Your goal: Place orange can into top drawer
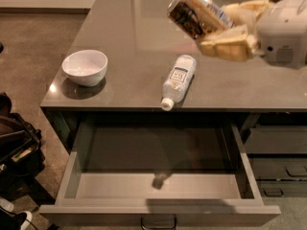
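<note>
Orange can (pixel 196 11) gripped by the gripper (pixel 218 30), held in the air over the counter (pixel 129 42) at back right.
Its label is golden-brown and cream, with one silvery end. It is tilted, long axis running upper left to lower right. A water bottle (pixel 178 78) lies below it. The top drawer (pixel 72 176) is open, showing only a dim blotch inside.

gripper (pixel 212 28) holds orange can (pixel 192 11) above counter (pixel 129 42) at right, bowl (pixel 85 67) left of bottle (pixel 178 79), top drawer (pixel 158 208) below.
</note>
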Available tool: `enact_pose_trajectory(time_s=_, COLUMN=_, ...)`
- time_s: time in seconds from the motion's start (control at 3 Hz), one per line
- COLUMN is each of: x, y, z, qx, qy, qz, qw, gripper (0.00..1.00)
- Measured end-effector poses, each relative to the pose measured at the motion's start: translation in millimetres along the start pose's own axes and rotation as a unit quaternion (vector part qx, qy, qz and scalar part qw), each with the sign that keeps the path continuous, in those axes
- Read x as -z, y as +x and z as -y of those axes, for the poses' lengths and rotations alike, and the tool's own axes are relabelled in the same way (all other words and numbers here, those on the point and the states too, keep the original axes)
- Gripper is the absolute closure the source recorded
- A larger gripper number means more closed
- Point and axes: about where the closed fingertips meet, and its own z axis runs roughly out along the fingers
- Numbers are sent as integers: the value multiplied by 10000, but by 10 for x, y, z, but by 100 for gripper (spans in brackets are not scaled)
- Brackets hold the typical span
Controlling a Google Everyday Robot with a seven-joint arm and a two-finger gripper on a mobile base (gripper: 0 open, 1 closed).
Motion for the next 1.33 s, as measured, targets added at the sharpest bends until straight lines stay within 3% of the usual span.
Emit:
enact_pose_trajectory(time_s=0.33, x=-203, y=426, z=-362, qx=-514, qy=-155, qz=-179, qw=9984, gripper=100)
enact_pose_trajectory(time_s=0.67, x=-350, y=895, z=-780, qx=-939, qy=-523, qz=-609, qw=9923, gripper=100)
enact_pose_trajectory(time_s=1.0, x=-312, y=1259, z=-1029, qx=-1170, qy=-929, qz=-1074, qw=9829, gripper=100)
enact_pose_trajectory(time_s=1.33, x=-245, y=1492, z=-1187, qx=-1202, qy=-1250, qz=-1539, qw=9728, gripper=100)
